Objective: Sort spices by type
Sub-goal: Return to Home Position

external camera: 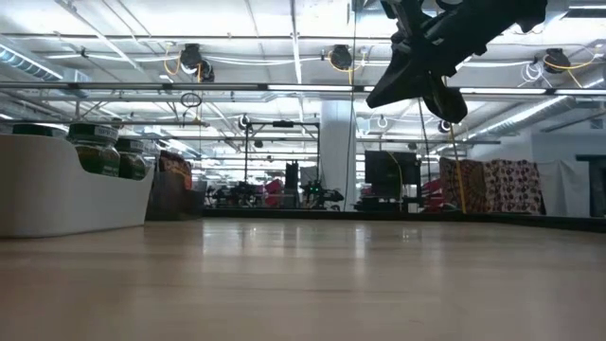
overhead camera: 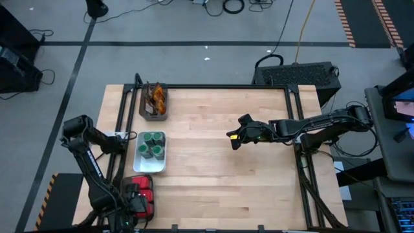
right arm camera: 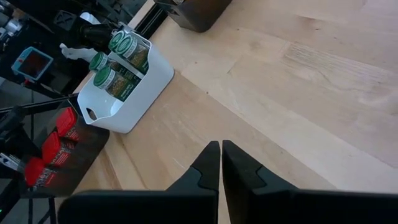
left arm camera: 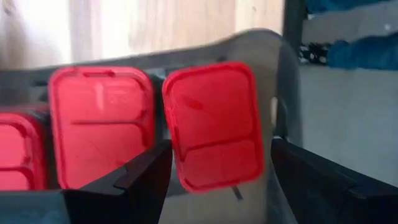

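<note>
Red packets (left arm camera: 99,124) sit under left gripper (left arm camera: 221,148) (spread wide, empty); right gripper (right arm camera: 221,148) closed.

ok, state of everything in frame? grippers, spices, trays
left gripper: open, holding nothing, over the dark bin
right gripper: shut, empty, raised over the bare table
red seasoning cans: closed, grouped in the dark bin
green-lidded jars: upright, lids on, in the white tray
brown-orange sachets: piled in the dark tray
</note>
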`<action>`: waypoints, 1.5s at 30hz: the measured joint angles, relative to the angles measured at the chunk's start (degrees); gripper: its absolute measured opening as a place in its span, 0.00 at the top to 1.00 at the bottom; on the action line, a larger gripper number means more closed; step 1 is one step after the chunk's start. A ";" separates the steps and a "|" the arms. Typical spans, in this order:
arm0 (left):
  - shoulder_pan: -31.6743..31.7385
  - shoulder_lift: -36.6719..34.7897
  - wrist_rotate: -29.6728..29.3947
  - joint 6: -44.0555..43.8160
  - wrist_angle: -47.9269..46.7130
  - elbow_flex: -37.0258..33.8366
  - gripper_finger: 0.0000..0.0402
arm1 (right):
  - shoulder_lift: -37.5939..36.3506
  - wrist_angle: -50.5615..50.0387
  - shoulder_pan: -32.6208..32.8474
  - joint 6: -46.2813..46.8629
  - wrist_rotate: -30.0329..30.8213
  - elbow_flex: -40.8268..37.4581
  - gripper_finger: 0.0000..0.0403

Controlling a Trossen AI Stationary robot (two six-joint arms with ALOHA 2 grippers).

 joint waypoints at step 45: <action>65.45 -22.30 4.05 64.58 26.49 5.10 0.31 | -2.66 -21.19 -4.45 -29.39 -12.12 28.60 1.00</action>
